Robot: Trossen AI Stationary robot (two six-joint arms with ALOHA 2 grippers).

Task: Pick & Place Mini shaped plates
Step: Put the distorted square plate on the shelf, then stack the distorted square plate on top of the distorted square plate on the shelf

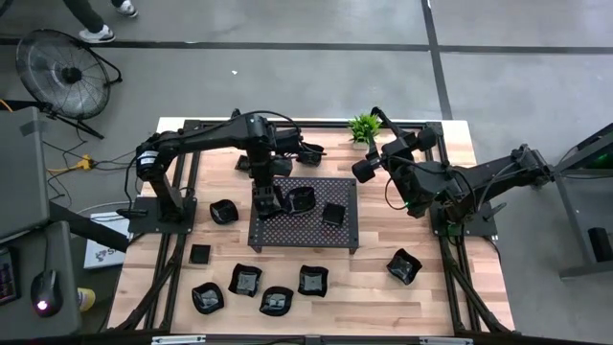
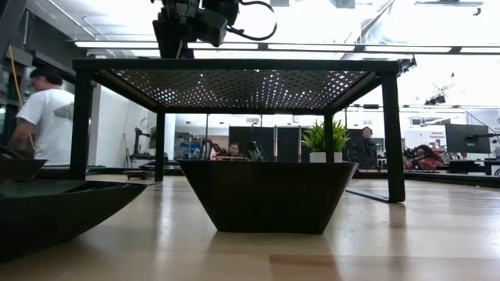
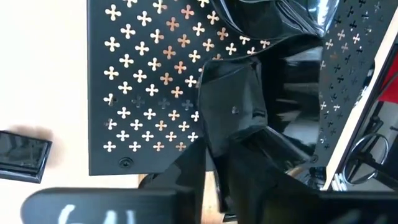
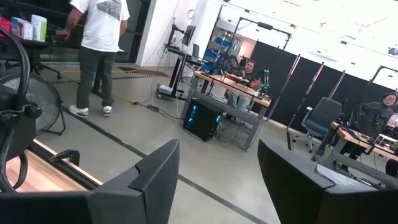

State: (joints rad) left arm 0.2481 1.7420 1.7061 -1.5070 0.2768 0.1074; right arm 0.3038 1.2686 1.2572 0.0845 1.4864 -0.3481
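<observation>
High view: left gripper (image 1: pixel 271 203) over perforated tray (image 1: pixel 351 238), fingers slightly parted around plate (image 1: pixel 301 199).

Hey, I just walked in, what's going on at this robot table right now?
The robot is moving mini shaped plates onto the perforated tray. The left gripper is down over the tray beside a wavy-rimmed plate; a square plate also lies on the tray. Other plates wait on the wooden table. The right gripper hangs open above the table near the small green plant, holding nothing.

Glossy black plates (image 1: pixel 312 280) – matt perforated metal tray (image 1: pixel 287 230) – pale wood table (image 1: pixel 450 287).
</observation>
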